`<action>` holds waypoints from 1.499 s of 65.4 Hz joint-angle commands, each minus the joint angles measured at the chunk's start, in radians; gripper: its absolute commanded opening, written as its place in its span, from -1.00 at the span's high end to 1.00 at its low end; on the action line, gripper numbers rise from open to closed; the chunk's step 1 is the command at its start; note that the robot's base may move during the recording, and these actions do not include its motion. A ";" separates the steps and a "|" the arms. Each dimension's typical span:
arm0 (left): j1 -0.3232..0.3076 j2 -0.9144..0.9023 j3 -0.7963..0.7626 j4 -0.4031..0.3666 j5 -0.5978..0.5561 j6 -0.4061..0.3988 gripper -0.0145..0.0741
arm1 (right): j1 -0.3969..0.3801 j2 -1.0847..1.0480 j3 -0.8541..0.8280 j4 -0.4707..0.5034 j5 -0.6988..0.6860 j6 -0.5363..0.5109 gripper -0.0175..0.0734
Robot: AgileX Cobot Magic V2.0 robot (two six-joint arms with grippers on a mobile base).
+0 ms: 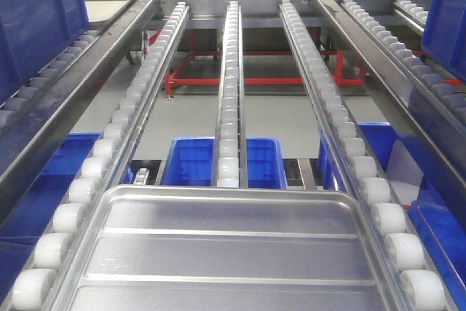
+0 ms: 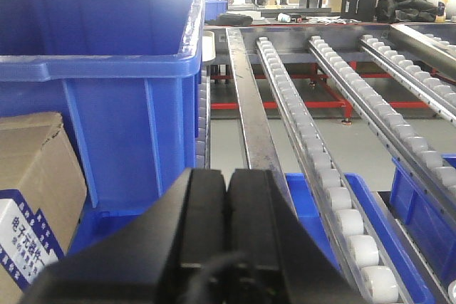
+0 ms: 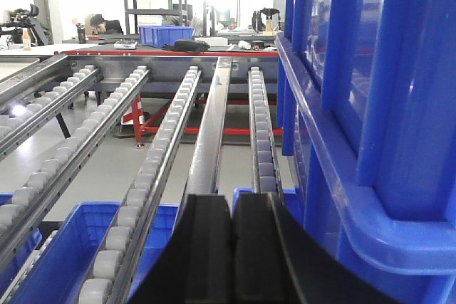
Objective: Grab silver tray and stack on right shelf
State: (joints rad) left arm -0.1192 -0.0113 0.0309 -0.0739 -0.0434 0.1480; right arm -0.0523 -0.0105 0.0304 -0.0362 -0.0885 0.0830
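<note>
The silver tray (image 1: 226, 245), shiny with two raised ribs across its floor, lies flat on the white roller lanes of the middle shelf (image 1: 230, 71) at the near end in the front view. Its near edge is cut off by the frame. Neither gripper shows in the front view. My left gripper (image 2: 226, 172) is shut with nothing between its black fingers, left of the roller lanes (image 2: 299, 112). My right gripper (image 3: 232, 197) is also shut and empty, above a grey rail with roller lanes (image 3: 171, 119) to its left. The tray appears in neither wrist view.
A large blue crate (image 2: 92, 69) and a cardboard box (image 2: 32, 176) stand left of the left gripper. Another blue crate (image 3: 370, 105) rises close on the right gripper's right. Blue bins (image 1: 193, 162) sit below the lanes, and a red frame (image 1: 240, 80) stands on the floor beyond.
</note>
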 commanded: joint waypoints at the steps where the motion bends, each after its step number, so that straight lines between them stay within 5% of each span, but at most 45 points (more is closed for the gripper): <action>1: -0.008 -0.010 0.025 0.000 -0.088 0.000 0.88 | -0.005 -0.019 0.000 0.001 -0.079 0.000 0.51; 53: -0.008 -0.010 0.021 0.000 -0.090 0.000 0.88 | -0.005 -0.019 0.000 0.001 -0.079 0.001 0.51; 61: -0.008 -0.010 -0.044 -0.002 -0.070 0.000 0.88 | -0.004 -0.018 -0.033 0.002 -0.038 0.112 0.51; 83: -0.008 0.181 -0.494 -0.099 0.658 0.007 0.88 | -0.002 0.102 -0.386 0.063 0.586 0.143 0.51; 91: -0.008 0.363 -0.601 -0.122 0.832 0.097 0.88 | -0.002 0.274 -0.483 0.146 0.828 0.048 0.51; 98: -0.008 0.495 -0.614 -0.172 0.856 0.097 0.88 | -0.002 0.410 -0.499 0.166 0.901 0.005 0.51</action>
State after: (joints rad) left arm -0.1192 0.3902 -0.5428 -0.1871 0.8396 0.2333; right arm -0.0523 0.3078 -0.4263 0.1065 0.8160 0.1284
